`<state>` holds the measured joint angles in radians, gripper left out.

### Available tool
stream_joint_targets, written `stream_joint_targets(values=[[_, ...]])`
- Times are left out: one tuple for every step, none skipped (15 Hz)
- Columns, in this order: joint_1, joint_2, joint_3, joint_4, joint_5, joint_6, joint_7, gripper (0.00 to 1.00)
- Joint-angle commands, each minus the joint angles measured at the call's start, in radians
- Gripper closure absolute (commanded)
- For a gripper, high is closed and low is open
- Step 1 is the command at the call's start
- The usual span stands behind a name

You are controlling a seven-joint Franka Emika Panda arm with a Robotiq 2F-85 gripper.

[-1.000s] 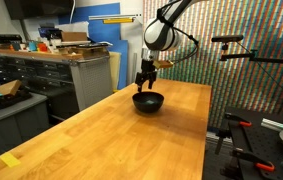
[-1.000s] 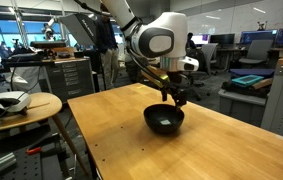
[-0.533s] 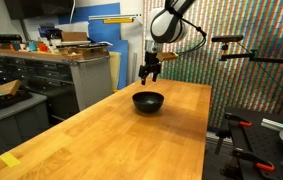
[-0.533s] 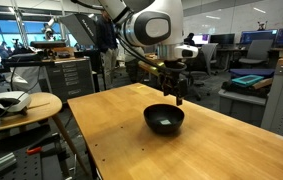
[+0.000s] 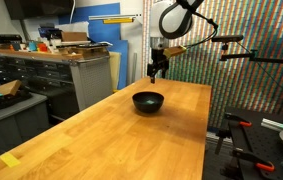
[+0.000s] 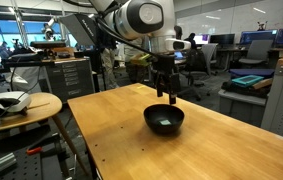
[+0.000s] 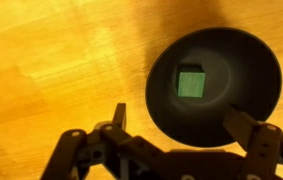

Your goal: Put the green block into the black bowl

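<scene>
The black bowl (image 5: 148, 101) sits on the wooden table (image 5: 111, 135) toward its far end; it also shows in an exterior view (image 6: 164, 119) and in the wrist view (image 7: 213, 86). The green block (image 7: 190, 84) lies inside the bowl, near its middle; in an exterior view it shows as a small speck (image 6: 165, 123). My gripper (image 5: 157, 72) hangs above the bowl, apart from it, and also shows in an exterior view (image 6: 166, 95). In the wrist view its fingers (image 7: 181, 122) are spread wide and hold nothing.
A grey cabinet with clutter (image 5: 51, 62) stands beside the table. A round side table with a white object (image 6: 16, 103) is near the table's corner. A black stand with an arm (image 5: 246, 55) is behind the table. Office desks fill the background.
My gripper has risen and moved sideways from just over the bowl to well above it. The green block stays in the bowl.
</scene>
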<state>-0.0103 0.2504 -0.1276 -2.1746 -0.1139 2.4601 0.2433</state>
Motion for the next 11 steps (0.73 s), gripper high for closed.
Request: stream_joint_targets(values=[[-0.002, -0.097, 0.008, -0.042, -0.002, -0.084, 0.005, 0.0], [-0.006, -0.112, 0.012, -0.044, 0.007, -0.113, -0.005, 0.0], [-0.01, -0.131, 0.018, -0.043, 0.025, -0.161, -0.019, 0.0], [-0.013, -0.148, 0.023, -0.043, 0.037, -0.201, -0.026, 0.0], [-0.012, -0.081, 0.017, -0.017, 0.008, -0.137, -0.002, 0.0], [-0.012, -0.098, 0.021, -0.019, 0.013, -0.165, -0.003, 0.0], [-0.013, -0.11, 0.023, -0.021, 0.015, -0.179, -0.003, 0.0], [-0.013, -0.117, 0.024, -0.024, 0.016, -0.183, -0.003, 0.0], [-0.013, -0.121, 0.024, -0.028, 0.017, -0.184, -0.003, 0.0], [-0.013, -0.122, 0.025, -0.031, 0.017, -0.184, -0.003, 0.0], [-0.013, -0.122, 0.025, -0.032, 0.017, -0.184, -0.003, 0.0]])
